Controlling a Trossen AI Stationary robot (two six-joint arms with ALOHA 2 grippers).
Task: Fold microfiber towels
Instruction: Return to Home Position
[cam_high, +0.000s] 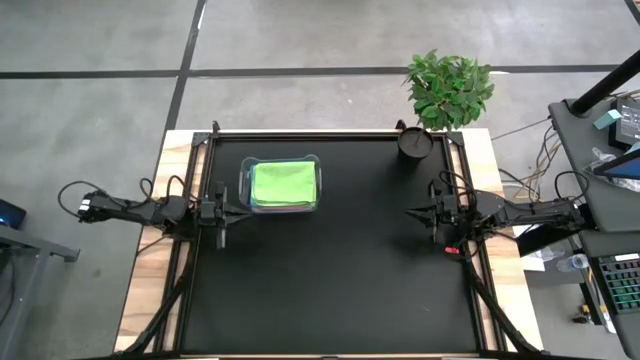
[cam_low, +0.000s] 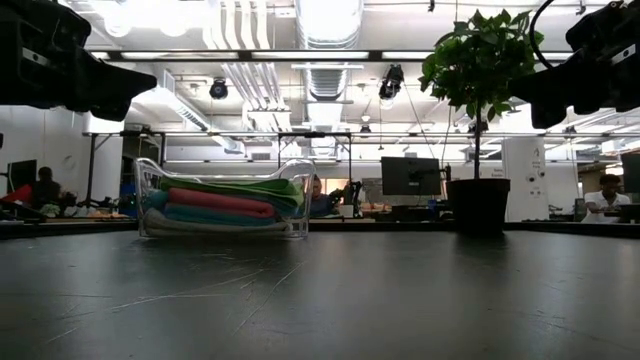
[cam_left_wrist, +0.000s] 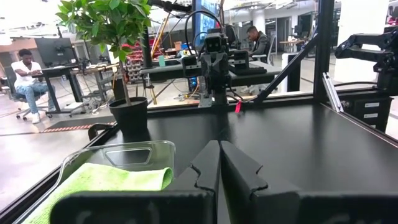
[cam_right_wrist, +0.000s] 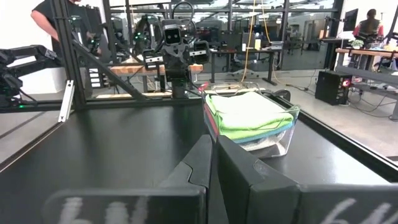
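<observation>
The microfiber towels (cam_high: 284, 183) lie folded in a stack inside a clear plastic tub (cam_high: 246, 187) at the table's far left; the lime green one is on top, with pink and light blue layers (cam_low: 215, 205) below it. My left gripper (cam_high: 243, 211) hovers shut at the table's left edge, just near of the tub, pointing level toward the right. My right gripper (cam_high: 410, 211) hovers shut at the right edge, pointing level toward the left. Neither holds anything.
A potted plant (cam_high: 447, 90) stands at the far right corner in a black pot (cam_high: 414, 142). The black tabletop (cam_high: 330, 270) is framed by dark rails. People sit at desks in the room beyond the table.
</observation>
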